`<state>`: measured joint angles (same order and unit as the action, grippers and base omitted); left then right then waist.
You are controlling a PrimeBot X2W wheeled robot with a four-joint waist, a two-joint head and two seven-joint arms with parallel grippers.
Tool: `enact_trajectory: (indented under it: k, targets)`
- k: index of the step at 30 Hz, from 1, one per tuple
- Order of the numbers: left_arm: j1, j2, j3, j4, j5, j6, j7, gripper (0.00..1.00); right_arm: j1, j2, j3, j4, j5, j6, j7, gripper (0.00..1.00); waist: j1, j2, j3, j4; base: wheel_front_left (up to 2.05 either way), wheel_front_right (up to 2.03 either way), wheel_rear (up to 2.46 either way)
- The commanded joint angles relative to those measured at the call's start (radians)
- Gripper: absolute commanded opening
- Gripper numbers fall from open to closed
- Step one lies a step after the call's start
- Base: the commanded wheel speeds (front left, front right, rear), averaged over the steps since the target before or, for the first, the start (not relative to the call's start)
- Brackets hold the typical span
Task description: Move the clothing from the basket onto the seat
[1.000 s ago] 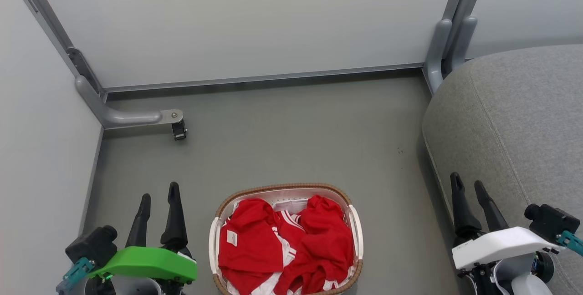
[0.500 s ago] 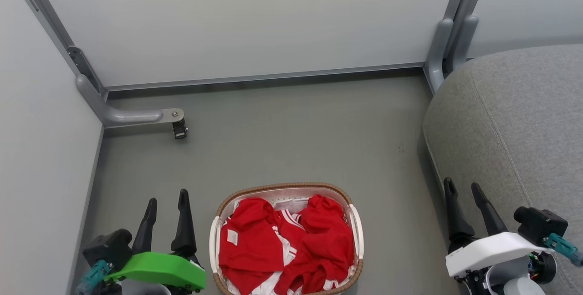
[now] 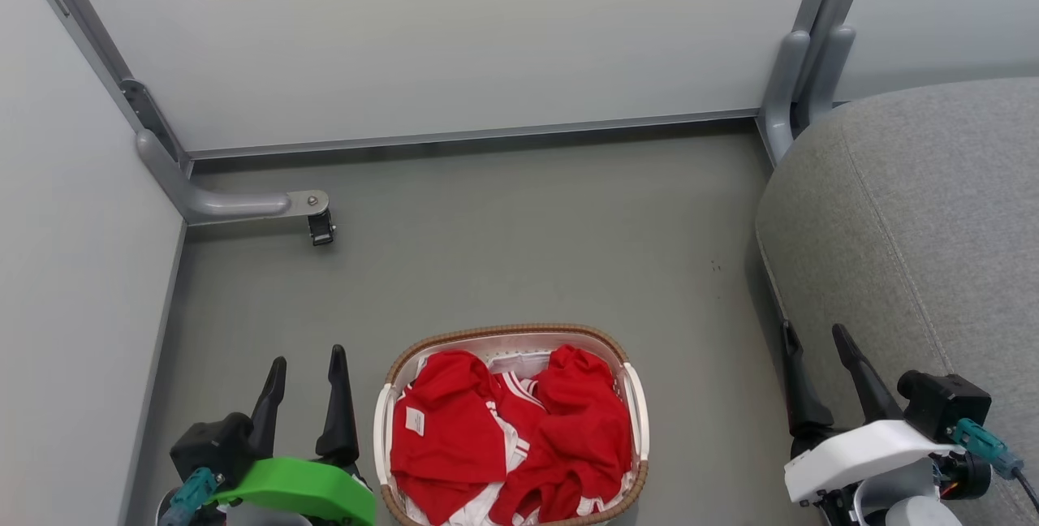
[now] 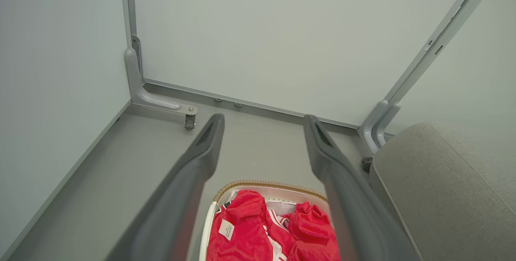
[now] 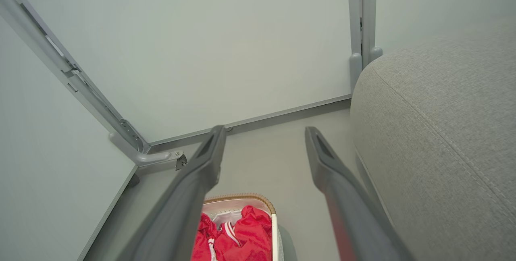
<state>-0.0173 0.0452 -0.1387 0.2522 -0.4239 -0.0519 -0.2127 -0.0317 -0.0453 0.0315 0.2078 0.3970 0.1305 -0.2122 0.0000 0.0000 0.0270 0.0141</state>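
Red clothing (image 3: 507, 437) with white stripe trim lies crumpled inside the cream basket (image 3: 510, 334) with a brown woven rim, on the floor at the bottom centre of the head view. The large grey upholstered seat (image 3: 917, 217) rises at the right. My left gripper (image 3: 308, 362) stands open to the left of the basket, nothing between its fingers. My right gripper (image 3: 813, 334) is open by the seat's front edge, also empty. The left wrist view looks down on the clothing (image 4: 258, 233) and basket (image 4: 270, 184) between its open fingers; the right wrist view shows the clothing (image 5: 238, 237) and seat (image 5: 443, 132).
Pale partition panels close the space at the back and left. A grey bracket foot with a small caster (image 3: 320, 227) juts from the left corner. A grey post (image 3: 799, 63) stands at the back right next to the seat. Grey floor (image 3: 519, 250) lies beyond the basket.
Both grippers have drawn back toward the bottom of the head view, the left shifting slightly right and the right slightly left. Both stay open. The clothing and basket have not moved.
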Motion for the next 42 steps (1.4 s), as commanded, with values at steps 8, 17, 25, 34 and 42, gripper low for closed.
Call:
enact_trajectory:
  k: [8, 17, 25, 34, 42]
  targets:
    - [0.004, 0.008, -0.011, 0.017, 0.068, 0.004, -0.023, 1.00, 0.010, -0.006, 0.006, 0.004, -0.077, 0.000, -0.024, 1.00, 0.0000, 0.0000, 0.003, 0.003, 0.00, 0.00, 0.00]
    - [0.005, 0.008, -0.017, 0.030, 0.124, 0.008, -0.039, 1.00, 0.015, -0.007, 0.012, 0.008, -0.138, 0.000, -0.039, 1.00, 0.0000, 0.0000, 0.005, 0.004, 0.00, 0.00, 0.00]
    - [0.007, 0.008, -0.025, 0.036, 0.174, 0.010, -0.054, 1.00, 0.015, -0.008, 0.016, 0.011, -0.191, 0.000, -0.055, 1.00, 0.0000, 0.0000, 0.009, 0.006, 0.00, 0.00, 0.00]
    - [0.001, 0.008, -0.028, 0.043, 0.172, 0.008, -0.052, 1.00, 0.013, -0.008, 0.015, 0.014, -0.194, 0.000, -0.055, 1.00, 0.0000, 0.0000, 0.009, 0.009, 0.00, 0.00, 0.00]
    - [-0.004, 0.008, -0.030, 0.047, 0.166, 0.010, -0.052, 1.00, 0.009, -0.008, 0.016, 0.016, -0.194, 0.000, -0.055, 1.00, 0.0000, 0.0000, 0.009, 0.012, 0.00, 0.00, 0.00]
